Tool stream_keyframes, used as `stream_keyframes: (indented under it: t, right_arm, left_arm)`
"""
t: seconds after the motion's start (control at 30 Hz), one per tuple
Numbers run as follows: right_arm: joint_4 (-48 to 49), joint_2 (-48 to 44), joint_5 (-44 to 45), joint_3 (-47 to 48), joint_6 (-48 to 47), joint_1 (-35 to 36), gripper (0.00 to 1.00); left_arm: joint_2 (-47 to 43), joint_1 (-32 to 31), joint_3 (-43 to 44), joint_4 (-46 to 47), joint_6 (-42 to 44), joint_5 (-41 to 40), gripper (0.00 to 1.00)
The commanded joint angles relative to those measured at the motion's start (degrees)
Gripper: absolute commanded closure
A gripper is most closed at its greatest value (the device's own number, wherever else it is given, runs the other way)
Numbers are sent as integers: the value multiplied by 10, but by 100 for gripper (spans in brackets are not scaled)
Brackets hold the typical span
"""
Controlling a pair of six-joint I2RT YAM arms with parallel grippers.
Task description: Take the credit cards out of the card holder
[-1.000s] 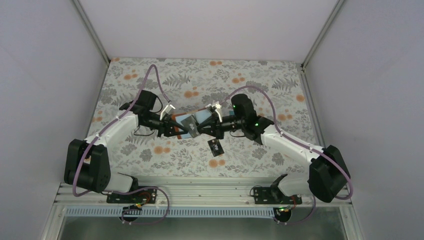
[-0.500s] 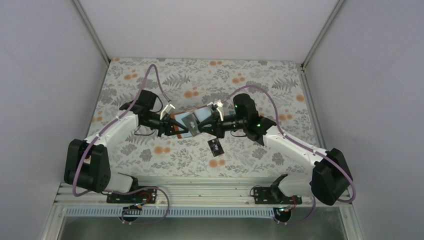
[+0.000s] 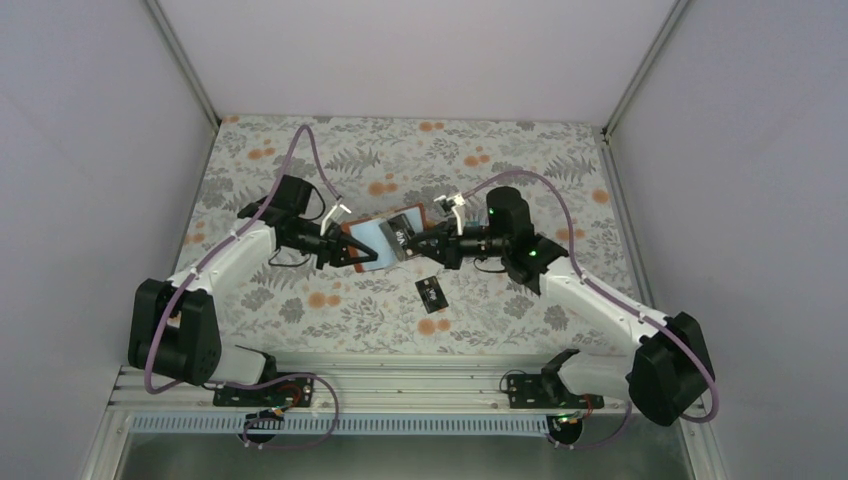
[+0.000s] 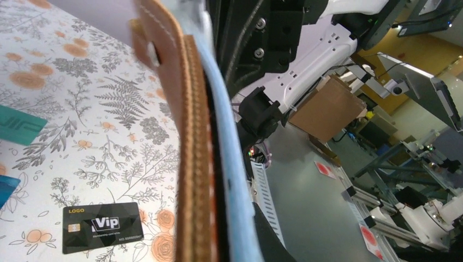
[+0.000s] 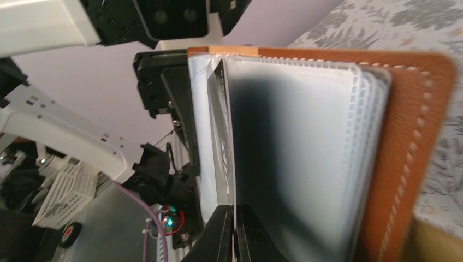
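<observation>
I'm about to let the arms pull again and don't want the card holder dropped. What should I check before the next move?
1. Left end effector shut on the card holder: ok.
2. Right end effector shut at the inner pockets: ok. Gripping a card or only a sleeve: cannot tell.
3. Card holder held off the table: ok.
4. Black card, teal card and blue card lying out on the table: ok.
5. Card holder emptied: not ok, a lettered card shows among the pockets.
</observation>
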Motion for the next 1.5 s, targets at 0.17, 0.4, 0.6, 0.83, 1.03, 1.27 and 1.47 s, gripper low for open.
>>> stream_keyframes:
  t: [0.17, 0.4, 0.6, 0.83, 1.03, 1.27, 1.47]
  right_arm:
    - [-34, -45, 55, -11, 11, -50, 96]
    - [-132, -121, 128, -29, 53, -166, 96]
    - [-82, -14, 52, -147, 125, -145, 96]
    - [12, 80, 33, -198, 157, -72, 96]
    - [15, 139, 30, -188, 149, -62, 96]
    - [-22, 136, 57, -176, 153, -62, 78]
    - [-162, 50, 158, -139, 130, -62, 42]
  left_arm:
    - [-10, 5, 2, 7, 4, 26, 98]
    - [-14, 13, -14, 126, -145, -91, 98]
    - [-21, 20, -18, 159, -189, -169, 98]
    - [-22, 30, -27, 170, -199, -182, 98]
    - [-20, 30, -27, 170, -199, -181, 98]
    - [-17, 30, -28, 170, -199, -180, 98]
    - [-18, 30, -28, 169, -197, -177, 98]
